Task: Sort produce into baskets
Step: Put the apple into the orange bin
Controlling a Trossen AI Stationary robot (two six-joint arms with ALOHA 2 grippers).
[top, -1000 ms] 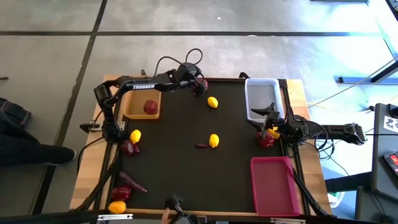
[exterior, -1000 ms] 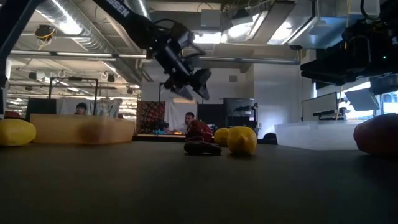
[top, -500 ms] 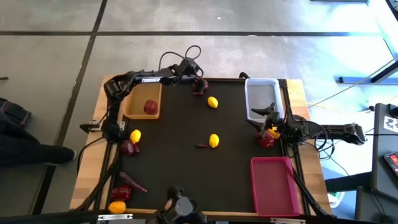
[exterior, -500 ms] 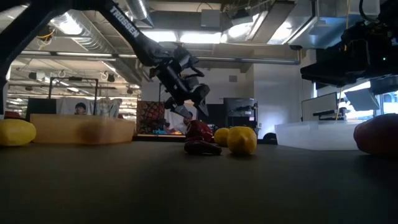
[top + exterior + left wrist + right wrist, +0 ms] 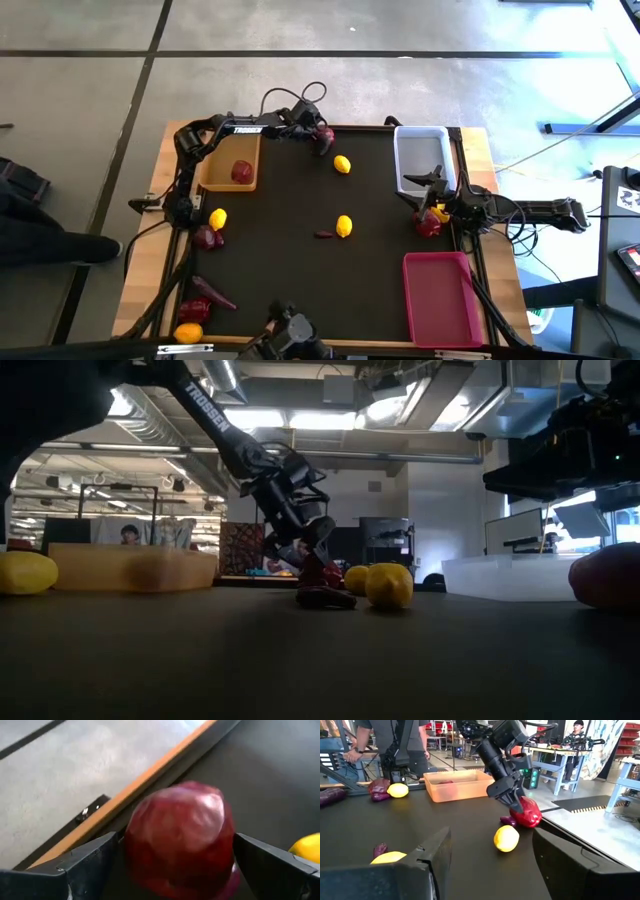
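A dark red round fruit (image 5: 180,835) lies on the black mat at the table's far edge; it also shows in the high view (image 5: 326,138). My left gripper (image 5: 319,134) is open and low over it, one finger on each side (image 5: 90,865). My right gripper (image 5: 432,205) is open and empty at the table's right, beside the white basket (image 5: 420,150), with a yellow fruit (image 5: 439,213) and a dark red fruit (image 5: 428,227) close under it. The orange plastic basket (image 5: 215,170) holds one red fruit (image 5: 241,172). The magenta basket (image 5: 440,295) stands near right. My left gripper's fingers come down slanting from the table's left and stand on either side of the dark red fruit (image 5: 526,813), which rests on the mat. Whether the fingers touch its sides I cannot tell.
Two yellow fruits (image 5: 342,164) (image 5: 344,226) and a small purple piece (image 5: 324,235) lie mid-mat. At the left lie a yellow fruit (image 5: 217,218), a dark red one (image 5: 207,238), a purple elongated piece (image 5: 208,291) and an orange fruit (image 5: 187,332). People stand beyond the table.
My left gripper has gone down and a little toward the table's right, from above the mat onto the dark red fruit at the far edge, so that its fingers now stand around it. The fruit has stayed in place.
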